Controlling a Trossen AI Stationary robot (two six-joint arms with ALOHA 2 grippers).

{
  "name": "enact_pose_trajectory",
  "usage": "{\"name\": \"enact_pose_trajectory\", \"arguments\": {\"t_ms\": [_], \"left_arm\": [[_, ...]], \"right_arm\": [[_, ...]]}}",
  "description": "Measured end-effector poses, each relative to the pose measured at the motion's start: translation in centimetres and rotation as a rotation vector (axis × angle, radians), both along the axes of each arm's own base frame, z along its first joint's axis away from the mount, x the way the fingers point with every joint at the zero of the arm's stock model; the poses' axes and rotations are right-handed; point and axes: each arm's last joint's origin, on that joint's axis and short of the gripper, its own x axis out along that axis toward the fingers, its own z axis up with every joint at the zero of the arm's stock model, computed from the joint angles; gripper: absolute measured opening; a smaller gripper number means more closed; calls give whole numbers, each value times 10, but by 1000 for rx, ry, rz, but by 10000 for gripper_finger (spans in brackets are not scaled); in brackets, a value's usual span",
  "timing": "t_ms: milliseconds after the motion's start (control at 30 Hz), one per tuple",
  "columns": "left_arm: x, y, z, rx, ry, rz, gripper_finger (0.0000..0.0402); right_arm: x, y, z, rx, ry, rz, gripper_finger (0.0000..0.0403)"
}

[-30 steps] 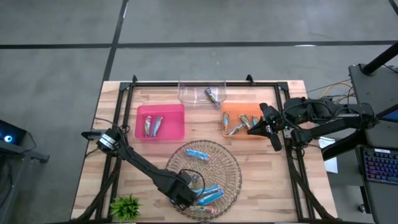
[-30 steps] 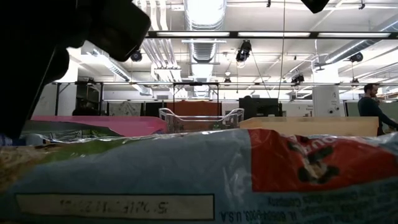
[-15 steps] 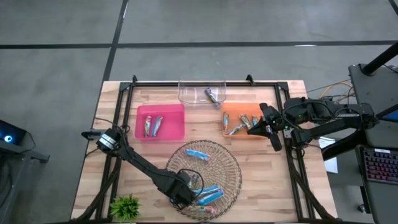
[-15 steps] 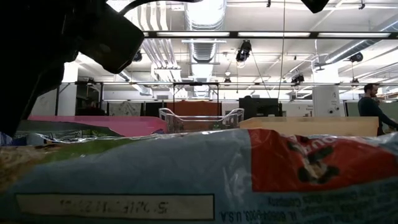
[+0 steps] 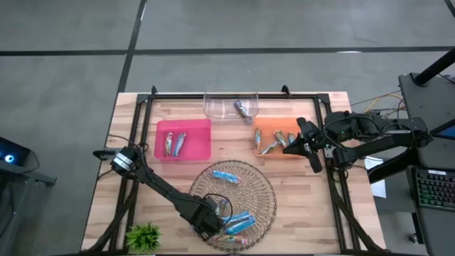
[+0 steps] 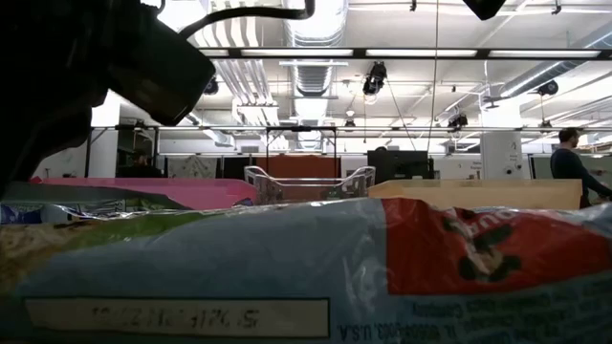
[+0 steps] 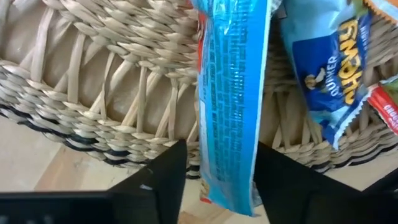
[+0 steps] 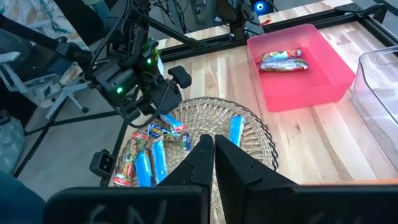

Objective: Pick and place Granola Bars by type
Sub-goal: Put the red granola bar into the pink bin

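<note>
Several granola bars, mostly blue, lie in the round wicker basket [image 5: 264, 186] at the table's near middle. My left gripper [image 5: 213, 222] is at the basket's near-left rim; in the left wrist view its fingers stand on either side of a blue granola bar [image 7: 229, 93], closing on it. More bars lie beside it [image 7: 323, 68]. My right gripper [image 5: 290, 148] hovers shut over the right part of the orange tray [image 5: 259, 142] and holds nothing. A blue and red wrapper [image 6: 316, 277] fills the low view's foreground. My left gripper has the blue bar between its two fingers [image 7: 163, 177] at the bar's long edges, near one end [image 7: 225, 186]. The rest of the bar reaches forward past the fingertips over the basket's weave. Whether it is lifted clear I cannot tell.
The pink tray [image 5: 162, 128] holds two bars, the clear tray [image 5: 213, 108] at the far edge one, and the orange tray several. A small green plant [image 5: 144, 235] stands at the near-left corner. A black frame runs around the table. A person stands far off [image 6: 571, 158].
In the low view my left gripper's dark body has sunk a little at the basket's near-left rim. The right arm has kept still.
</note>
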Motion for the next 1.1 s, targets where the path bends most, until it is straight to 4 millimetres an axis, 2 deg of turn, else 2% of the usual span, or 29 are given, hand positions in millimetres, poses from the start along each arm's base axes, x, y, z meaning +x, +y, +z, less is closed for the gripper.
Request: {"name": "enact_pose_trajectory", "arguments": {"t_ms": [267,433,800,1100], "left_arm": [[2,0,0,-12,-11,-11,85],[3,0,0,-19,-16,-13,54],[2,1,4,-28,-18,-19,47],[-2,12,28,-20,-21,-26,46]], "right_arm": [[0,-1,0,-20,-3,-19,8],[0,-1,0,-22,-3,-18,8],[0,-1,0,-24,-4,-18,8],[0,-1,0,-23,-4,-18,8]]}}
